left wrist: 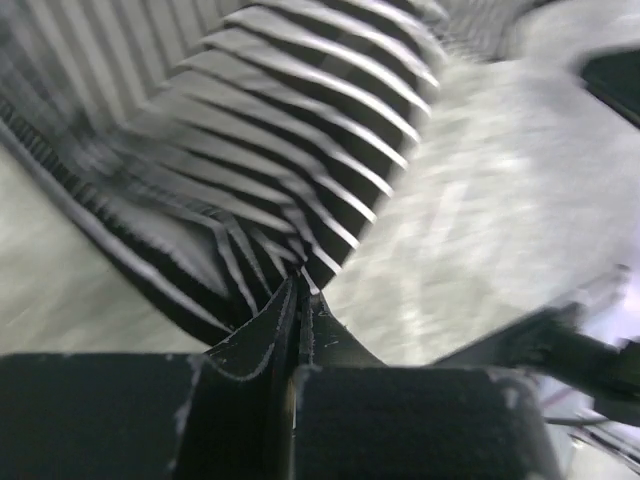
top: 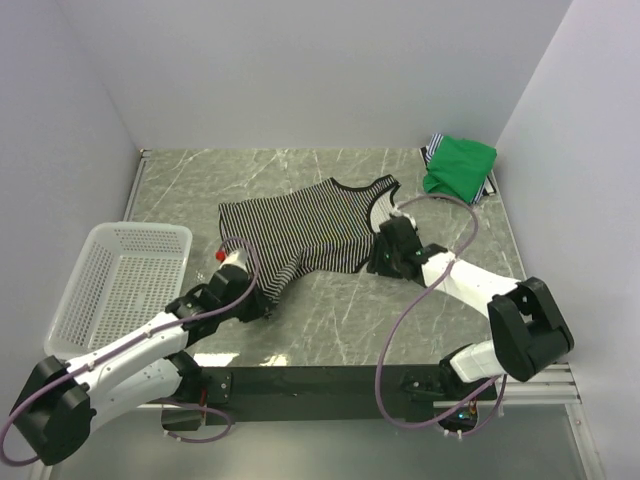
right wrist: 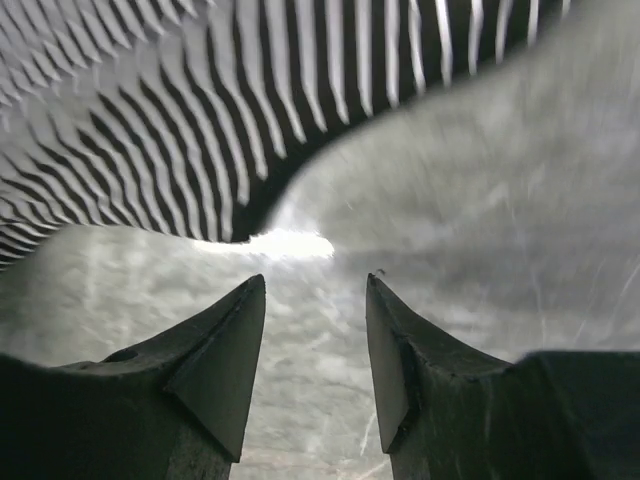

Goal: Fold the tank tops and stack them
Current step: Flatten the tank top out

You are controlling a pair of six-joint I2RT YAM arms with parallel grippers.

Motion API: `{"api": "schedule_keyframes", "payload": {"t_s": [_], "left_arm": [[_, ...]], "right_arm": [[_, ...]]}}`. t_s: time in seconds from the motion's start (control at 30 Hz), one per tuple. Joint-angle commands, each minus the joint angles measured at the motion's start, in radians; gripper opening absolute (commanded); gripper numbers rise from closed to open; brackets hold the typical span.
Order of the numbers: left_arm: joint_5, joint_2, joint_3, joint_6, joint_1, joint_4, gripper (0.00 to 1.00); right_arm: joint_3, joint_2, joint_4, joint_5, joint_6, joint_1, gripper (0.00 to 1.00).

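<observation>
Pinching the near corner of the striped tank top point(left wrist: 290, 130), the left hand point(left wrist: 303, 290) has its two fingers pressed flat together, and the cloth gathers into folds that run straight into the fingertips. In the overhead view this hand lies low over the bench point(top: 330, 330), close to the arm bases. The white mesh basket point(top: 105, 235) stands just off its outer left side, apart from the cloth.

The right hand point(right wrist: 315, 285) is spread, its two dark fingers parted with bare marbled bench showing between them. The curved, dark-edged side of the striped top lies just ahead of its fingertips and a little to its left. The fingers are not on the cloth in the wrist view. Whether they rest on the bench or hang just above it cannot be told.

Between and beyond the two hands the striped top is spread on the bench, its straps and neckline at the end farther from the left hand and just past the right hand's wrist. The part near the left hand is drawn to a narrow point.

Farthest out, well beyond the right hand and to its right, the green tank top point(top: 460, 168) lies folded in the back corner. Bits of striped fabric point(top: 432, 150) show from under its edges.
</observation>
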Motion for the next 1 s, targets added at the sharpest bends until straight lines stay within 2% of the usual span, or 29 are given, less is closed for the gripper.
{"api": "schedule_keyframes", "payload": {"t_s": [0.0,0.1,0.23,0.47,0.63,0.7,0.87,0.93,0.97], "left_arm": [[-0.088,-0.077,-0.056,-0.074,-0.006,-0.064,0.01],[-0.134,-0.092,-0.012,-0.057,-0.005,-0.103,0.01],[-0.144,-0.033,0.034,-0.031,-0.005,-0.121,0.01],[-0.139,-0.028,0.033,-0.027,-0.005,-0.108,0.01],[-0.139,-0.016,0.045,-0.016,-0.005,-0.109,0.01],[-0.145,-0.022,0.051,-0.014,-0.005,-0.118,0.01],[-0.173,-0.042,0.082,0.010,-0.003,-0.154,0.01],[-0.183,-0.043,0.099,0.022,-0.002,-0.169,0.01],[-0.186,-0.042,0.105,0.026,-0.003,-0.175,0.01]], "right_arm": [[-0.119,-0.054,0.158,-0.029,0.112,0.001,0.52],[-0.171,-0.035,0.234,-0.043,0.168,0.030,0.51],[-0.181,0.012,0.333,-0.039,0.228,0.066,0.52],[-0.208,0.040,0.411,0.050,0.321,0.102,0.54],[-0.130,0.133,0.348,0.093,0.328,0.118,0.54],[-0.107,0.153,0.322,0.105,0.325,0.125,0.47],[-0.081,0.178,0.276,0.177,0.321,0.148,0.37],[-0.066,0.192,0.232,0.202,0.308,0.156,0.25],[-0.046,0.198,0.216,0.211,0.293,0.156,0.13]]}}
